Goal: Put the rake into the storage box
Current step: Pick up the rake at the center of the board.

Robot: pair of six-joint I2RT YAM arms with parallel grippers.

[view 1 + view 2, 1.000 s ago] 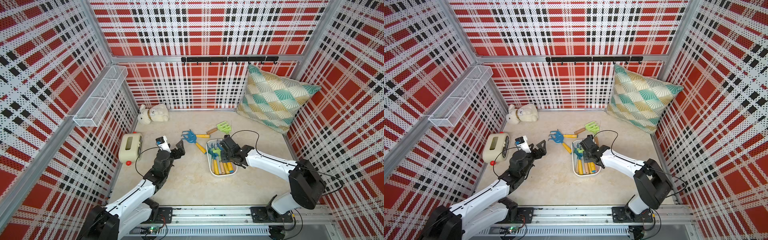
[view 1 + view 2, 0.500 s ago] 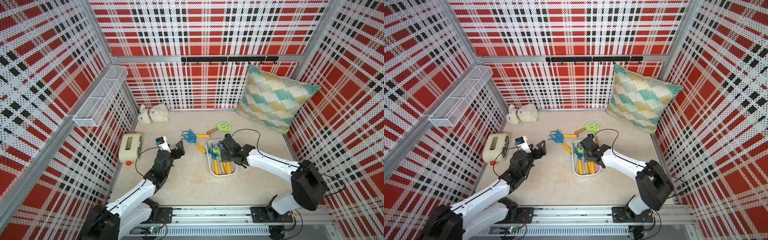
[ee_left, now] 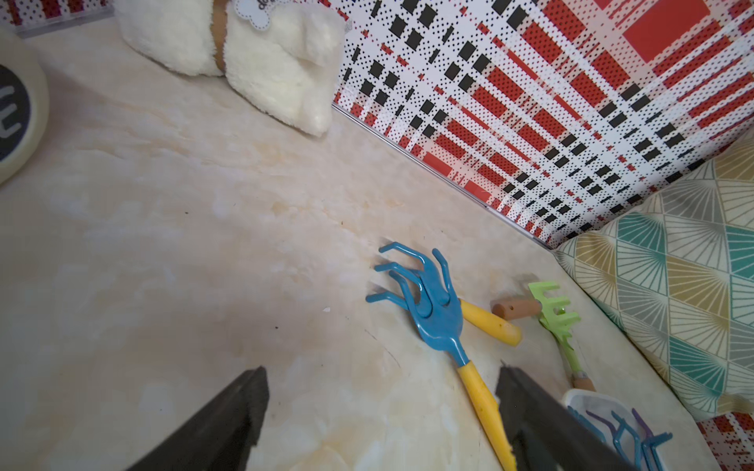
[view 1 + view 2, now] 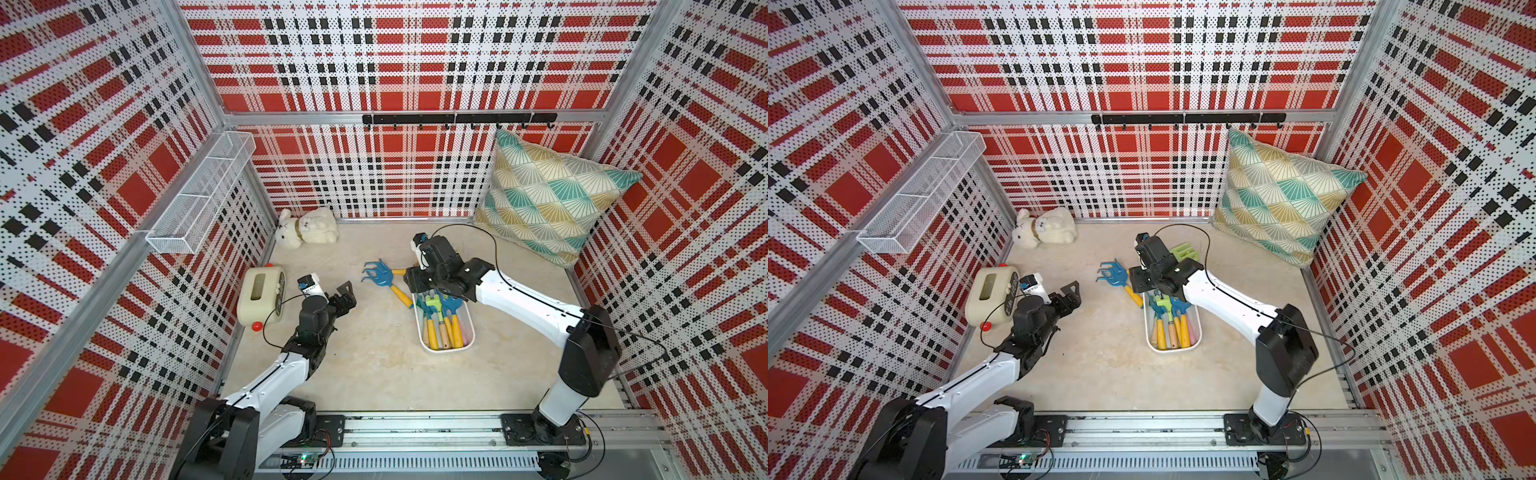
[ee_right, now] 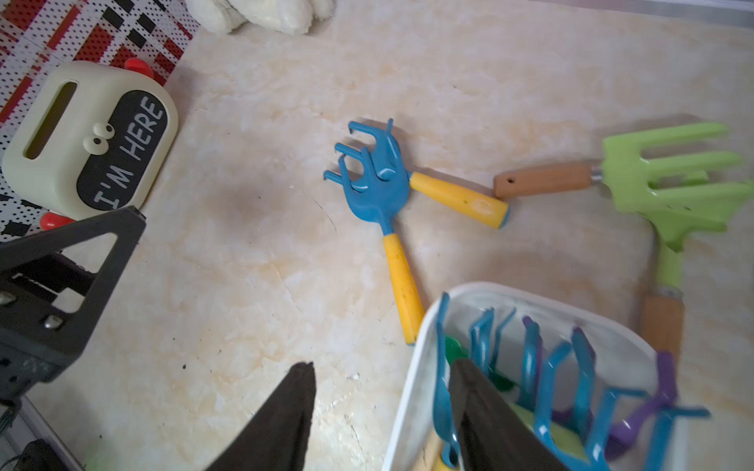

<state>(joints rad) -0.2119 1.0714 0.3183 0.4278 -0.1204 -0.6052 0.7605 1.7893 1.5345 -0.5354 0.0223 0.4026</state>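
High above the storage box [image 5: 489, 287] rim, right gripper [image 5: 380, 363] partly open, bare floor [image 5: 245, 285] beside

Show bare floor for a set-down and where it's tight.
Free: floor bordered by left gripper, storage box and front rail; also between plush dog and blue rakes. Crowded: box's far end, with green rakes and right gripper.

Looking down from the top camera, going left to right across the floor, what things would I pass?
Cream toy → white plush → two crossed blue rakes → storage box → patterned pillow.
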